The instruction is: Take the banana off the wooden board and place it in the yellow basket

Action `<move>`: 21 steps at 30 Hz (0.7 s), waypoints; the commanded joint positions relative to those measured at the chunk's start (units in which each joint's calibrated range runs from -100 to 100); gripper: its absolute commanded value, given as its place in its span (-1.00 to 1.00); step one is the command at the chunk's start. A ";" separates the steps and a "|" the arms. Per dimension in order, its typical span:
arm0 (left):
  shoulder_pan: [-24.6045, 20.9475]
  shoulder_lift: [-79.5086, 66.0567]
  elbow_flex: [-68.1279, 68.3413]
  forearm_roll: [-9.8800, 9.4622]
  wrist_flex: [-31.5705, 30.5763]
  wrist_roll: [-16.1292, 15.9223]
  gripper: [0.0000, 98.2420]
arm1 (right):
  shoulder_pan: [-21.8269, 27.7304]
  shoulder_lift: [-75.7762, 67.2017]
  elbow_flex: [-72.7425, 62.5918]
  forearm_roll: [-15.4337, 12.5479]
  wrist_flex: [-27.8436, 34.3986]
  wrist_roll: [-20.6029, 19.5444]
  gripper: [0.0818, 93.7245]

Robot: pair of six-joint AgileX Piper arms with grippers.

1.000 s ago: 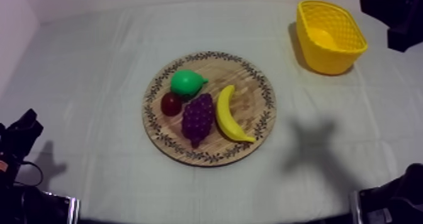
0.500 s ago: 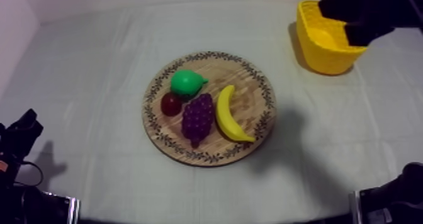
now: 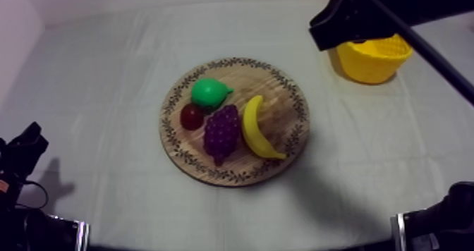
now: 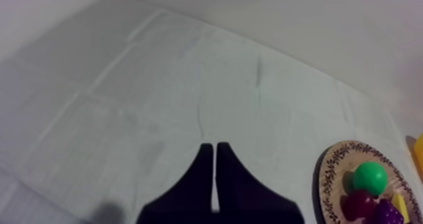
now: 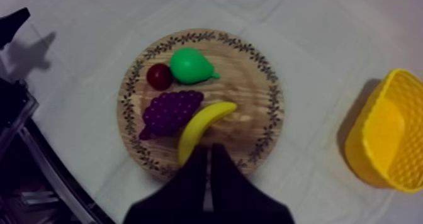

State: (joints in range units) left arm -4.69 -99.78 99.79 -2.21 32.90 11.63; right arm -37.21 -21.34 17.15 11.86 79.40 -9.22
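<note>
The curved yellow toy banana [image 3: 259, 129] is found lying on the round wooden board with patterned rim [image 3: 286, 102], well apart from the yellow mesh basket [image 3: 374, 67]. The right gripper [image 5: 209, 148] is pointed at the board, fingers together and empty; the left gripper [image 4: 214, 146] is likewise closed.

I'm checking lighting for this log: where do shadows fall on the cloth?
Top view: a shadow darkens the cloth beside the wooden board, and the right arm hides part of the yellow basket. Right wrist view: a dark shadow lies along the basket's board-facing side; the banana is evenly lit.
</note>
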 commanded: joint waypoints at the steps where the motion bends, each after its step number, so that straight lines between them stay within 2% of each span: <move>1: 0.02 -0.05 -0.01 0.03 0.00 0.01 -1.00 | -0.53 1.24 -1.36 0.50 1.70 -2.77 -0.99; 8: 0.02 -0.05 -0.01 0.03 0.00 0.02 -1.00 | -3.18 5.58 -5.28 2.76 6.62 -8.86 -0.99; 21: 0.02 -0.05 -0.01 0.03 0.00 -0.02 -1.00 | -3.77 10.52 -11.13 0.64 15.60 -10.26 -0.99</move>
State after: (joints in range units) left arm -4.69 -99.78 99.79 -2.21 32.90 11.63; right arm -40.89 -10.88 6.54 12.67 93.90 -19.53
